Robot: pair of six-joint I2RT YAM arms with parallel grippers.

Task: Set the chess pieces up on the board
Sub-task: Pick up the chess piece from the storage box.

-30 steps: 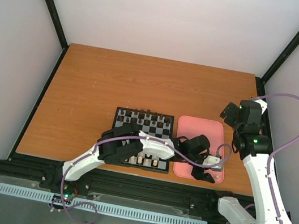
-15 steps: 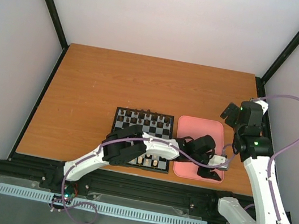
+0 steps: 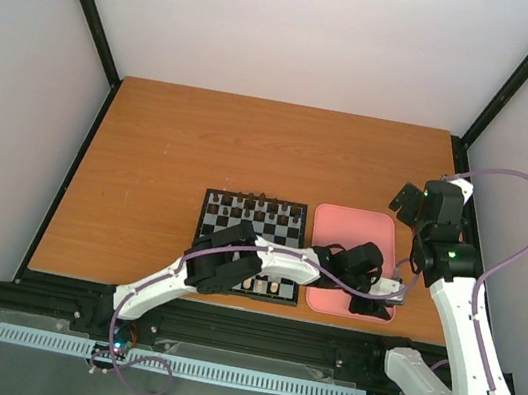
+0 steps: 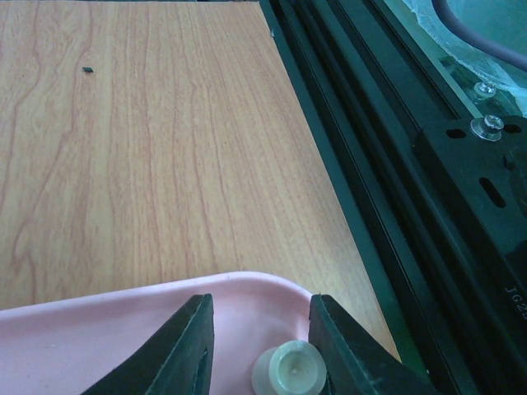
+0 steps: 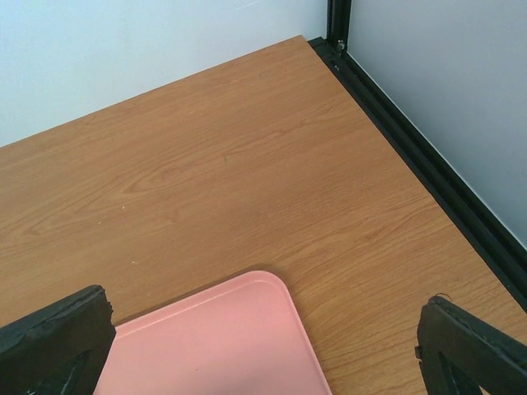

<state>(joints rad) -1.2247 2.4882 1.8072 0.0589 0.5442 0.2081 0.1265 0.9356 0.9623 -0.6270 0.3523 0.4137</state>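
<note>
Cream chess piece (image 4: 288, 370), uncollected: setup partly done.
Piece was bracketed, not clamped, between half-open left gripper (image 4: 259, 317); right gripper (image 5: 265, 313) was spread wide, empty; board (image 3: 275, 222) partly filled.

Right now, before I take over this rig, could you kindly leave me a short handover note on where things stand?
Left pincer: open, straddling one cream chess piece in the near right corner of the pink rectangular tray; not yet closed.
Right pincer: open wide, empty, hovering over the tray's far corner.
Black-and-white checked chessboard: dark pieces along the far rows, a few cream pieces on the near row; the left arm hides part.
Left to do: grip this piece and set it on the board; check under the arm for gaps.
</note>
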